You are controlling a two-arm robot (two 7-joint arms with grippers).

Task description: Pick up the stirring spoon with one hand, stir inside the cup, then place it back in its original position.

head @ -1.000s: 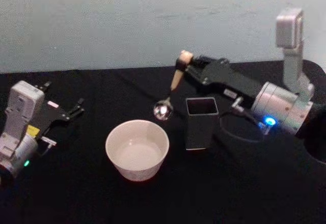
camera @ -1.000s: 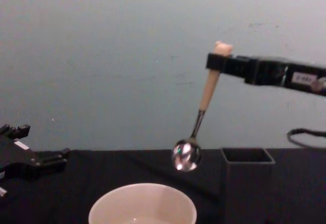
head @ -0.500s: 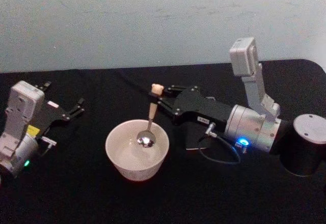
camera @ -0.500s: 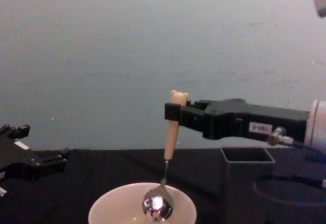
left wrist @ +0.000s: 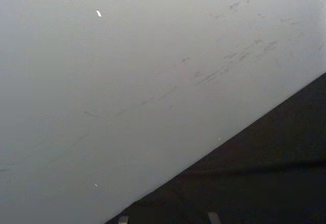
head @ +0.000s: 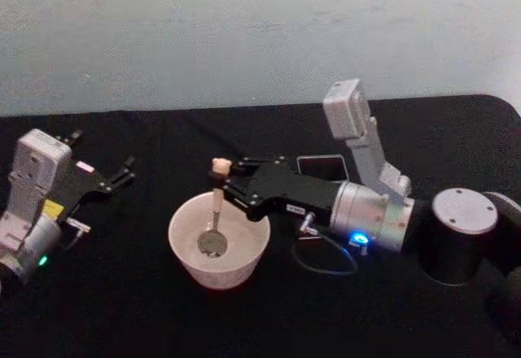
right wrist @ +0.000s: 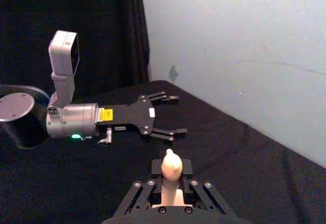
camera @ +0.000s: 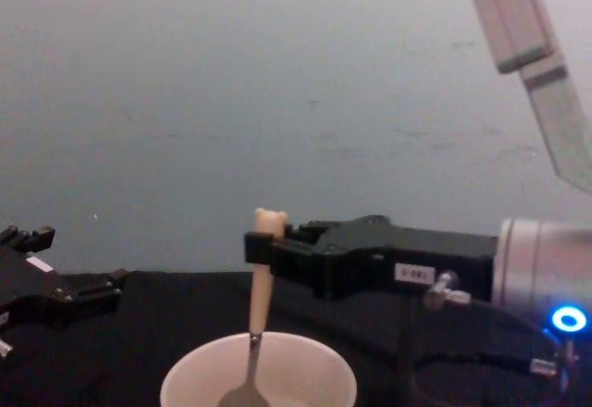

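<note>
Spoon (head: 214, 214) standing in cup (head: 186, 254) — held by right gripper (head: 222, 181).
Jaws clamped on the peach handle; white label (camera: 412, 273) unreadable. Left gripper (head: 103, 152), left of cup — jaws wide.

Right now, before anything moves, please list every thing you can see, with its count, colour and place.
cup: one, cream-white, middle of the table.
stirring spoon: one, peach handle and grey metal stem, about upright, its bowl down inside the cup.
holder: one, dark grey, beyond the cup to the right, largely hidden behind the right arm.
table cover: one, black, under everything.
wall: one, pale blue-grey, behind the table.
left end effector: one, black, open, resting at the table's left side.
right end effector: one, black, shut on the spoon's handle above the cup.
</note>
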